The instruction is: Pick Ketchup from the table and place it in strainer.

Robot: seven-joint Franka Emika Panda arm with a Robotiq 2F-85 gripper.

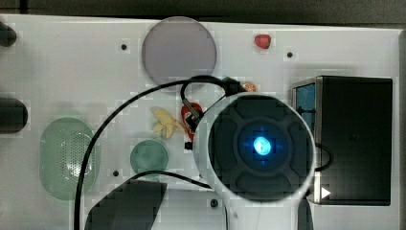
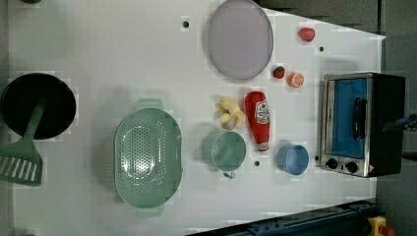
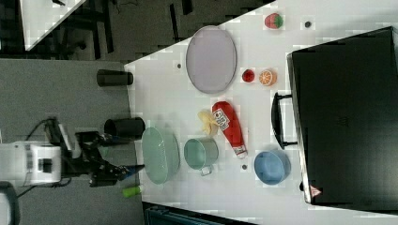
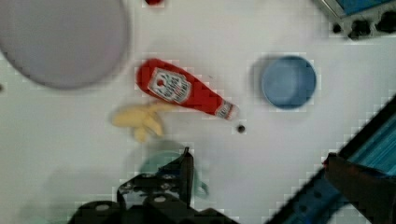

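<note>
The Ketchup (image 2: 259, 118) lies flat on the white table, a red bottle with a label and a whitish cap end, between a yellow banana peel (image 2: 230, 113) and a blue bowl (image 2: 292, 158). It also appears in the right view as the Ketchup (image 3: 228, 124) and in the wrist view as the Ketchup (image 4: 184, 92). The strainer (image 2: 147, 157), pale mint green with a perforated bottom, sits apart from it beyond a small green cup (image 2: 226, 150). My gripper (image 4: 261, 170) hangs well above the table, open, with nothing between its fingers. In the top view my arm (image 1: 261, 146) hides part of the Ketchup (image 1: 186, 114).
A grey-lilac plate (image 2: 240, 38), a strawberry (image 2: 279, 72) and an orange half (image 2: 295, 79) lie near the bottle's base. A toaster oven (image 2: 361, 123) stands at the left view's right. A black pan (image 2: 37, 105) and a green spatula (image 2: 22, 157) sit at the left view's left.
</note>
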